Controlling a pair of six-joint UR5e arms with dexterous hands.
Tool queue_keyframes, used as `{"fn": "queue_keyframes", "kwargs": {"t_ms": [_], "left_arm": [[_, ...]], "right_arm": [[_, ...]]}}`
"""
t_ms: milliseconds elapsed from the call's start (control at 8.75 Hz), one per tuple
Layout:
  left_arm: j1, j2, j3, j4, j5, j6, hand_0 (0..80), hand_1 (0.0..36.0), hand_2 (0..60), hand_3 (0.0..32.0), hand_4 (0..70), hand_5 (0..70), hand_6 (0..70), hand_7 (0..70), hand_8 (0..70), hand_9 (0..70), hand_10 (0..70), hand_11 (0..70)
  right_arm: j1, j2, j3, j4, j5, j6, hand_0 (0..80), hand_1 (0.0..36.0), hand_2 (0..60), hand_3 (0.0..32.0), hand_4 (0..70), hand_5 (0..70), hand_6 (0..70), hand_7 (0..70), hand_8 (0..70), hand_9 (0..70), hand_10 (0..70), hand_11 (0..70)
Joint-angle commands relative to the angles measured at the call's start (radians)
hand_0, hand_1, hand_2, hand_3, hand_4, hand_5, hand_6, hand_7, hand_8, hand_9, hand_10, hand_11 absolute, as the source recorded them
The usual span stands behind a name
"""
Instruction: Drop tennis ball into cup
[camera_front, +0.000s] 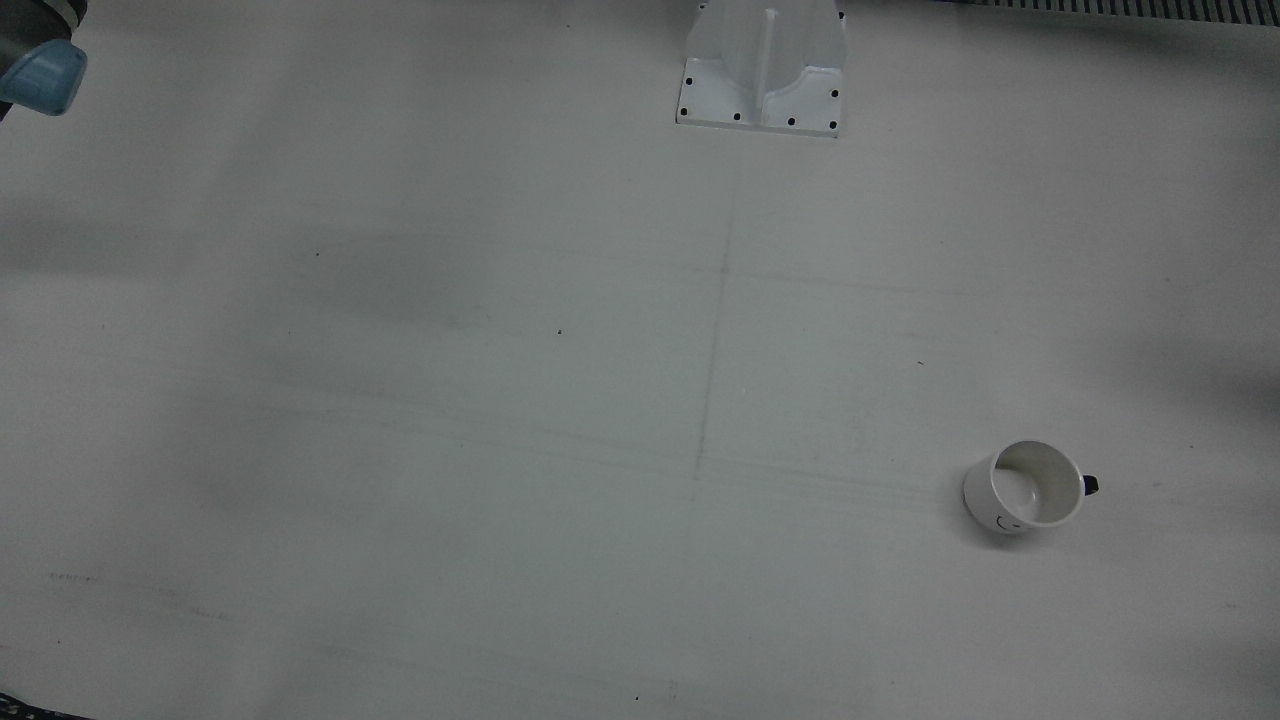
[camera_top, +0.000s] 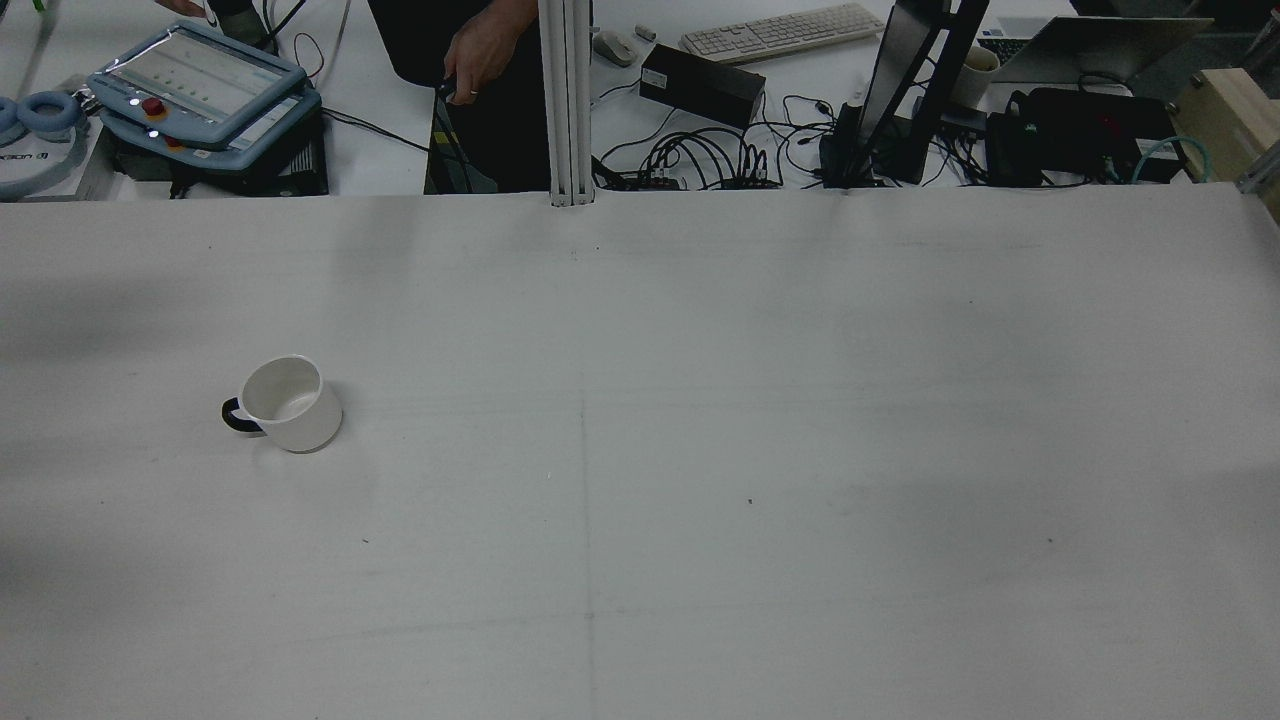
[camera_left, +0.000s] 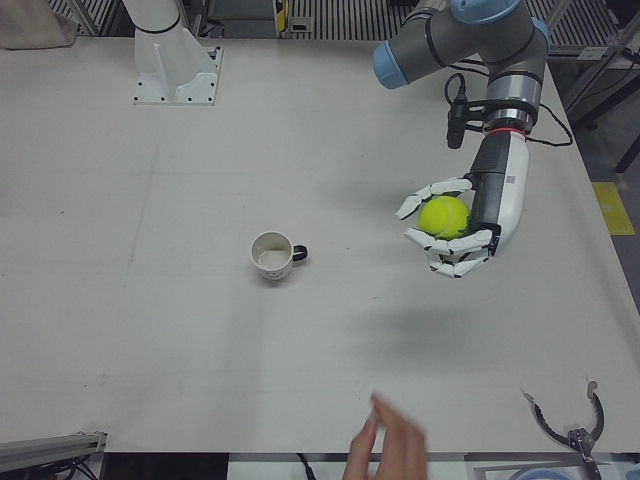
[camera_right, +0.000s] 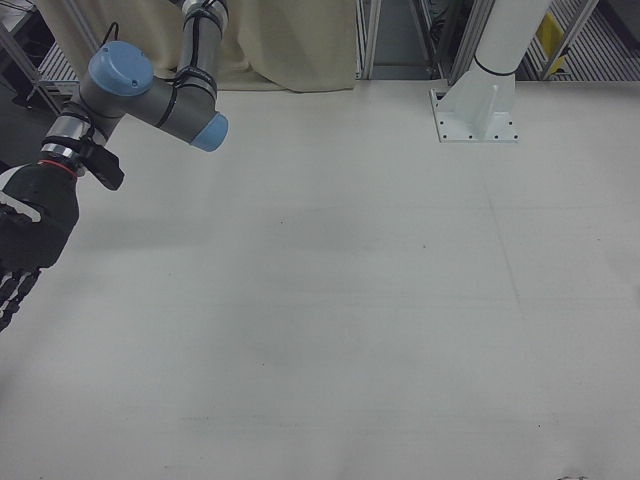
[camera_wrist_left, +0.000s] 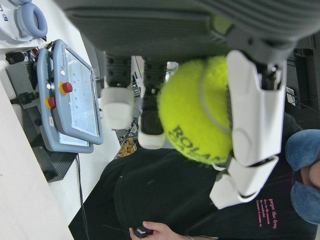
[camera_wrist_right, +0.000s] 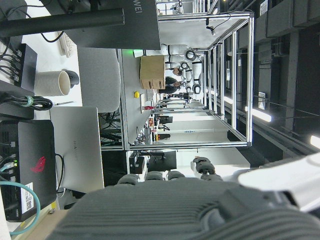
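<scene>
While the left robot hand (camera_left: 462, 232) grips the tennis ball (camera_left: 444, 216), the cup (camera_left: 272, 256) sits empty.

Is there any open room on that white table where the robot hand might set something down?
Nearly everywhere. Only the white cup stands on the table, so the stretch from the cup to the white pedestal is bare, and so is the whole half before the right robot hand. The left robot hand holds the tennis ball above the surface. No spot is crowded.
</scene>
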Motion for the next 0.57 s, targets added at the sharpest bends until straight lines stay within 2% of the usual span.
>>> {"fn": "queue_keyframes", "kwargs": {"t_ms": [0, 114, 343, 457], "left_arm": [[0.029, -0.002, -0.011, 0.003, 0.003, -0.003, 51.2, 36.0, 60.0, 0.0, 70.0, 26.9, 42.6, 70.0, 70.0, 70.0, 70.0, 70.0], [0.072, -0.002, -0.011, -0.008, 0.003, -0.008, 51.4, 36.0, 60.0, 0.0, 70.0, 26.9, 42.4, 70.0, 70.0, 70.0, 70.0, 70.0], [0.179, -0.008, -0.067, 0.012, 0.002, -0.013, 51.5, 36.0, 60.0, 0.0, 70.0, 26.8, 42.1, 70.0, 70.0, 70.0, 70.0, 70.0], [0.192, -0.008, -0.078, 0.009, 0.005, -0.011, 51.5, 36.0, 60.0, 0.0, 70.0, 26.6, 42.0, 70.0, 70.0, 70.0, 70.0, 70.0]], "right_arm": [[0.000, 0.000, 0.000, 0.000, 0.000, 0.001, 0.0, 0.0, 0.0, 0.0, 0.0, 0.0, 0.0, 0.0, 0.0, 0.0, 0.0, 0.0], [-0.002, 0.000, -0.002, 0.000, 0.000, -0.001, 0.0, 0.0, 0.0, 0.0, 0.0, 0.0, 0.0, 0.0, 0.0, 0.0, 0.0, 0.0], [-0.002, 0.000, -0.002, 0.000, 0.000, 0.001, 0.0, 0.0, 0.0, 0.0, 0.0, 0.0, 0.0, 0.0, 0.0, 0.0, 0.0, 0.0], [-0.002, 0.000, -0.002, 0.000, 0.000, 0.001, 0.0, 0.0, 0.0, 0.0, 0.0, 0.0, 0.0, 0.0, 0.0, 0.0, 0.0, 0.0]]}}
